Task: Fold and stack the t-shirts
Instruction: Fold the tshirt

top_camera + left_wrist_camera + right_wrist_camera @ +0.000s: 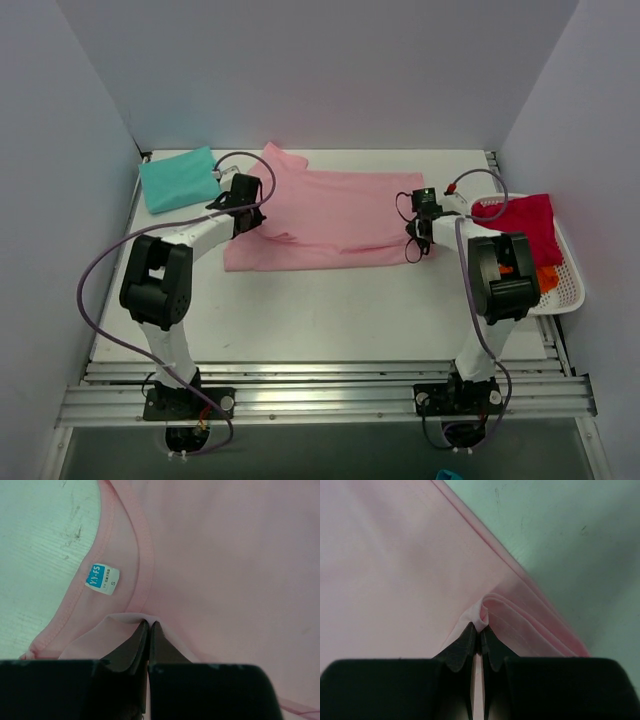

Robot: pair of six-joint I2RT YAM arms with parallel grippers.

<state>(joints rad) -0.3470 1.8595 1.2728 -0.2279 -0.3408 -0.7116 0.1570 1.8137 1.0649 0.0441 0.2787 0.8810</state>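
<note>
Fingers [132, 647] of left gripper [149, 623] and right gripper [480, 627] pinch pink t-shirt [330, 215]; label [102, 578] shows only from left wrist.

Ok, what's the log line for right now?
left gripper: jaws shut on pink t-shirt by collar | right gripper: jaws shut on its edge | teal t-shirt: folded | red t-shirt: in basket

A t-shirt [330, 215] lies spread across the middle of the table [320, 310], with a folded t-shirt [180, 180] near it in the far left corner. At the table's right edge stands a basket [572, 288] with more t-shirts [530, 220] heaped in it. The left gripper [149, 626] pinches the spread shirt at its collar on the left end, and the right gripper [480, 629] pinches a fold at its right edge.
</note>
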